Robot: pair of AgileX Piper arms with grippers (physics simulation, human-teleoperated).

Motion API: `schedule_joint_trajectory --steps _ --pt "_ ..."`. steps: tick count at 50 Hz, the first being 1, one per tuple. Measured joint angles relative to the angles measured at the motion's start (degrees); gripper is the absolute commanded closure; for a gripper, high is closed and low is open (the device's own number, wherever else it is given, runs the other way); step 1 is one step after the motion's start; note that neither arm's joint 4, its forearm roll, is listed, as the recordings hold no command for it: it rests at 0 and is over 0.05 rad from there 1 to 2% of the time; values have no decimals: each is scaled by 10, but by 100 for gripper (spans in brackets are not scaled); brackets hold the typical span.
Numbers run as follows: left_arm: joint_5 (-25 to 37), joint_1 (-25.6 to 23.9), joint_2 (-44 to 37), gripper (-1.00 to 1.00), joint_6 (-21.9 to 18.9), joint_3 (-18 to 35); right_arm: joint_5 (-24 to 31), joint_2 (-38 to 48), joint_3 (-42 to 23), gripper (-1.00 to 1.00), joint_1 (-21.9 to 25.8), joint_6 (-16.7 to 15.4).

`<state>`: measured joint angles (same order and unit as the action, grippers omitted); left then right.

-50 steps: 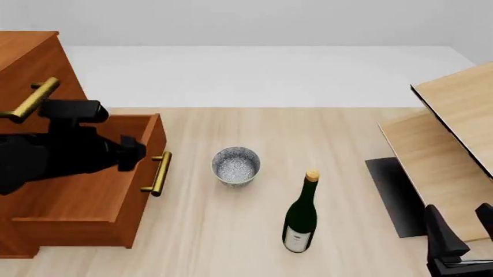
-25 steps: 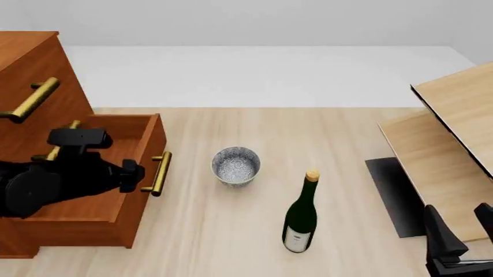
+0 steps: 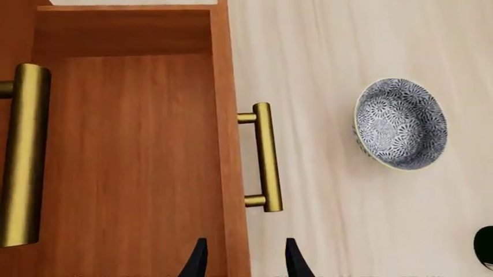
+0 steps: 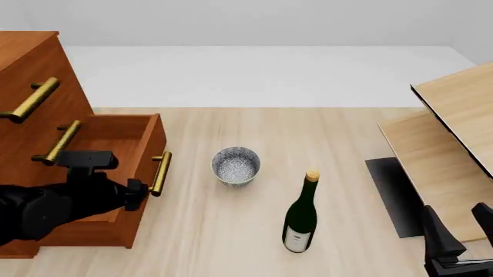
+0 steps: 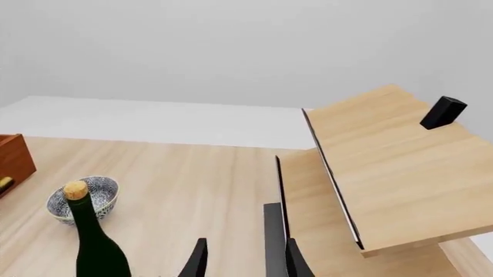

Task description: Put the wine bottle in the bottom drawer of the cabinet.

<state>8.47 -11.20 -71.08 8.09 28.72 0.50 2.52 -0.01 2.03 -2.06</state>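
Front view: the right claw (image 4: 456, 231) is seen low at the near edge of the pale wooden worktop (image 4: 324, 133), its two fingers parted and nothing held. The tall dark-green glass wine bottle (image 4: 301, 216) stands to that claw's left and slightly beyond it, well apart, untouched. Its long axis is upright, the tan cork pointing up, the white label low on the body. A sideways approach that strikes the neck could topple it, being tall and slim. Beyond the bottle sits the blue-and-white patterned bowl (image 4: 235, 165), which could be knocked if the bottle is swung wide. The left claw (image 3: 242, 261), fingers apart and empty, straddles the front wall of the pulled-out bottom drawer (image 4: 115, 173) of the reddish-brown wooden cabinet (image 4: 34, 75); a snag there could push the drawer shut.
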Motion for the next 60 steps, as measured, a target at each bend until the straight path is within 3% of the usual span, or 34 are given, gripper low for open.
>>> schedule_joint_trajectory --steps 17,60 --pt "-50 -17 -22 -100 5 -35 1 0 0 -100 2 -2" --pt "-71 -83 -62 -100 25 -18 2 -1 0 -100 -2 -1"
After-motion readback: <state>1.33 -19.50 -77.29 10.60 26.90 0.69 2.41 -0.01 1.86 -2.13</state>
